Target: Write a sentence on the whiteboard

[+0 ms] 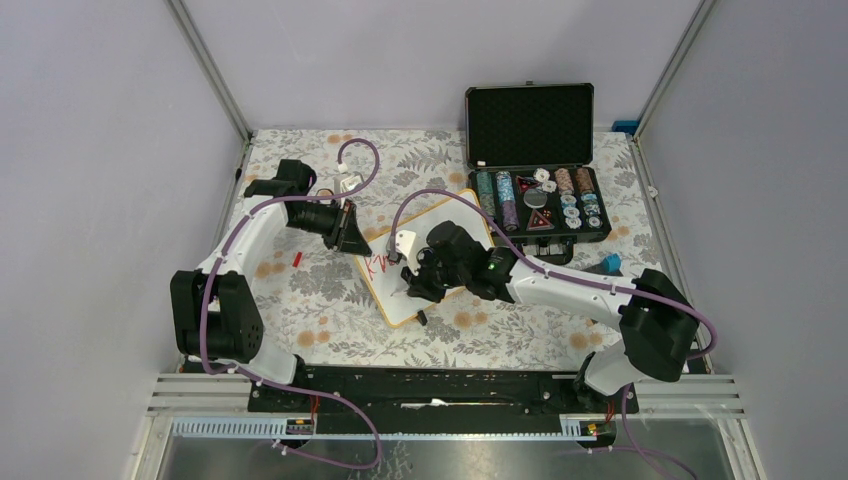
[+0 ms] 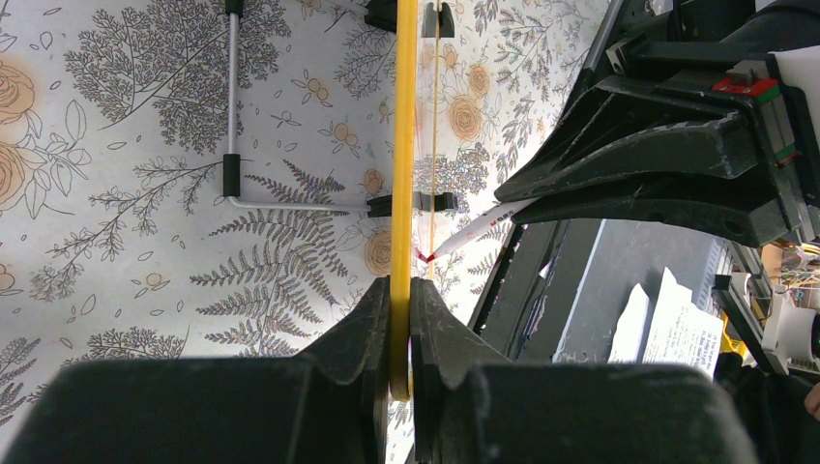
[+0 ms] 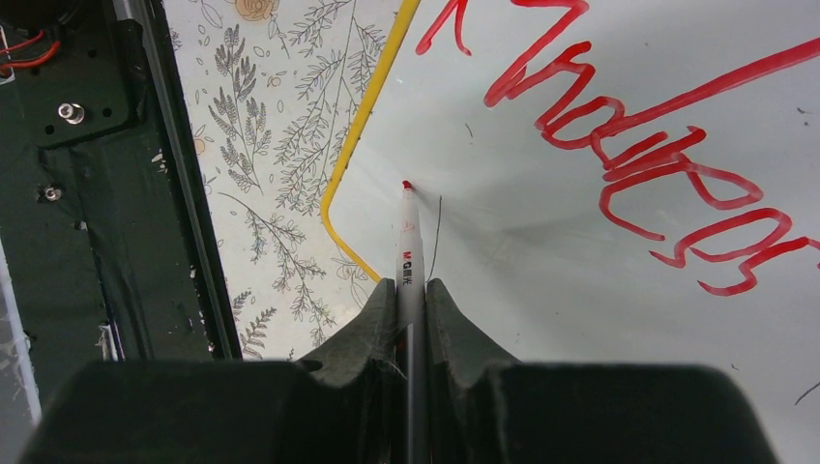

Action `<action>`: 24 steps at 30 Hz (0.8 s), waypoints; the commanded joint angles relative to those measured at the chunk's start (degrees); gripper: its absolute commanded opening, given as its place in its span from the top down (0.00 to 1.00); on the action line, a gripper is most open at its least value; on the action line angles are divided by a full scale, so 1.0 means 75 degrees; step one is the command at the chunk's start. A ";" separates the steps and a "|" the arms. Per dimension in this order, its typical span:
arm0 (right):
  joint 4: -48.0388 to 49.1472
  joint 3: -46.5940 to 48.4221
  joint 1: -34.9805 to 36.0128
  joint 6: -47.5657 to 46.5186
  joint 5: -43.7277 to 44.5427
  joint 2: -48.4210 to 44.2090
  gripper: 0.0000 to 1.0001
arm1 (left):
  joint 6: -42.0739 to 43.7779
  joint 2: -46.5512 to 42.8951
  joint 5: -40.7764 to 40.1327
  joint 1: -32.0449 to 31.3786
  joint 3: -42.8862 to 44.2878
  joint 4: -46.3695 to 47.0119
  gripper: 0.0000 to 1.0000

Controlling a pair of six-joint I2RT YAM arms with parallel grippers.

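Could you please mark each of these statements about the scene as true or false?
1. The right gripper holds a red-tipped marker. True.
2. The left gripper is open and clear of the whiteboard. False: it is shut on the whiteboard's rim.
3. Red lettering is on the whiteboard. True.
4. The case at the back of the table has its lid shut. False: the lid stands open.
5. The marker's tip is over the tablecloth, off the board. False: it is over the whiteboard, near a corner.
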 commanded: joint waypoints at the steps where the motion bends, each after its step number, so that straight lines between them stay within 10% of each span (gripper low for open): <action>1: 0.0310 0.0263 0.0048 -0.0163 0.0428 -0.0045 1.00 | 0.0202 -0.0233 -0.0148 -0.0013 -0.0090 0.0192 1.00; 24: -0.0094 -0.0241 0.0321 -0.0289 -0.0151 0.0031 1.00 | 0.0198 -0.0242 -0.0160 -0.0008 -0.0097 0.0194 1.00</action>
